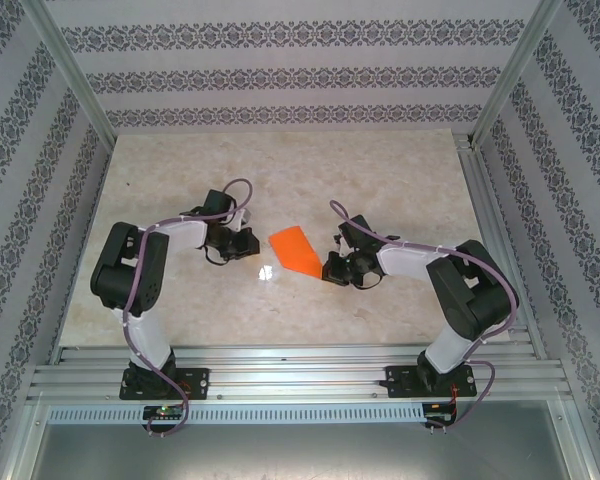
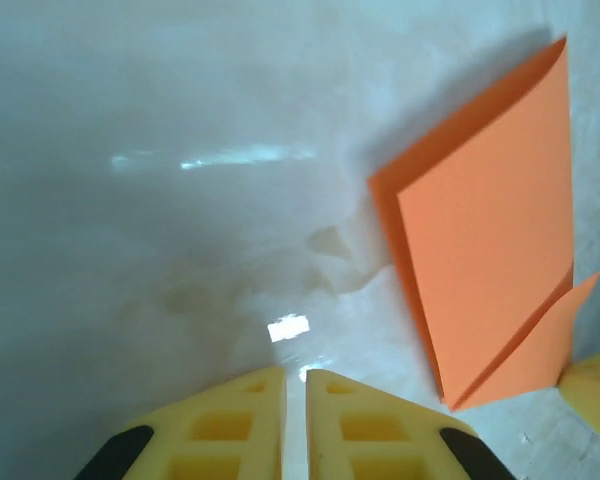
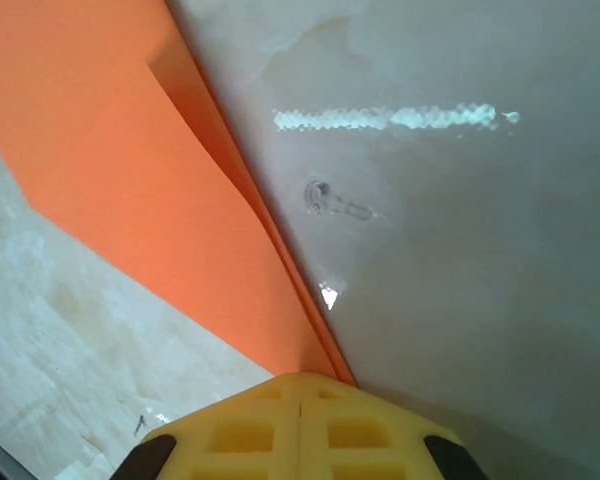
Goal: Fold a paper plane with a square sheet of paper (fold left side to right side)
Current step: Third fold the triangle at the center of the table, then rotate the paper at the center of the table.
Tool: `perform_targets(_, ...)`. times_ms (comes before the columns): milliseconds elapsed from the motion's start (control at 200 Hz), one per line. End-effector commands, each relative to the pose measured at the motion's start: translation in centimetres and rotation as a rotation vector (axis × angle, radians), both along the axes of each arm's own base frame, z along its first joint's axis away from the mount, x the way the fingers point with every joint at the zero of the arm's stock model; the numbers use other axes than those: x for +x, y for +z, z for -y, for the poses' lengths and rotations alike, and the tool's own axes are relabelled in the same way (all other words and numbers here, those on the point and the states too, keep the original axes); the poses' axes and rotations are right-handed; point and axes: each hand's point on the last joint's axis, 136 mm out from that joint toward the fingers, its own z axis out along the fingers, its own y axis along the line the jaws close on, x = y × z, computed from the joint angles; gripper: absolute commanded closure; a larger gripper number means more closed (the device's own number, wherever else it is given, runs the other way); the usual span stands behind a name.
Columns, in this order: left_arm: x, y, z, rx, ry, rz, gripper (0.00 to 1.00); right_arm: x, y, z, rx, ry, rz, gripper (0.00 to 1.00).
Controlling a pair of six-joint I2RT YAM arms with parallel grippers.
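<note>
I am watching the orange sheet of paper [image 1: 294, 250], folded into a creased wedge, lying near the middle of the marble-patterned table [image 1: 380, 170], between the two arms. The right end effector [image 1: 329, 268] is sitting at the sheet's near right corner, its yellow fingers [image 3: 230, 430] pressing together with that corner running in at their tips, so it is pressing down on the paper. The left end effector [image 1: 249, 244] is hovering just left of the sheet, its fingers [image 2: 230, 425] standing narrowly parted and gripping nothing
</note>
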Motion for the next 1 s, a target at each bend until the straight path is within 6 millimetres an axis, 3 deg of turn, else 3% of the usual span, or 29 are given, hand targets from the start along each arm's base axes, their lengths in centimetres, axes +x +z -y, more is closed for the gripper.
perform_targets(0, -0.2, 2.7, -1.7, 0.001, 0.031, 0.066, 0.74, 1.5, 4.7, -0.6, -0.017, 0.052, 0.126, 0.89)
perform_targets(75, -0.6, 4.0, -1.3, -0.063, 0.048, 0.092, 0.65, 2.5, 7.3, -0.6, -0.029, 0.074, 0.19, 0.8)
perform_targets(150, -1.0, 4.8, -0.6, -0.141, 0.066, 0.099, 0.57, 3.3, 8.4, -0.2, -0.066, 0.103, 0.236, 0.69)
perform_targets(280, -1.7, 5.2, 0.1, -0.263, 0.133, 0.102, 0.48, 4.6, 7.1, 0.5, -0.138, 0.155, 0.263, 0.58)
perform_targets(455, -2.6, 4.1, 0.4, -0.28, 0.151, 0.065, 0.41, 5.0, 4.5, -1.0, -0.073, 0.19, 0.225, 0.52)
perform_targets(565, -2.7, 3.7, 0.4, -0.28, 0.154, 0.057, 0.41, 4.2, 2.6, -1.7, -0.047, 0.195, 0.166, 0.52)
perform_targets(789, -2.6, 3.6, 0.7, -0.278, 0.14, 0.049, 0.41, 1.2, 0.5, -2.1, -0.028, 0.199, 0.09, 0.52)
perform_targets(994, -2.5, 3.4, 0.9, -0.275, 0.129, 0.04, 0.41, -1.7, 0.1, -3.1, -0.008, 0.221, 0.051, 0.54)
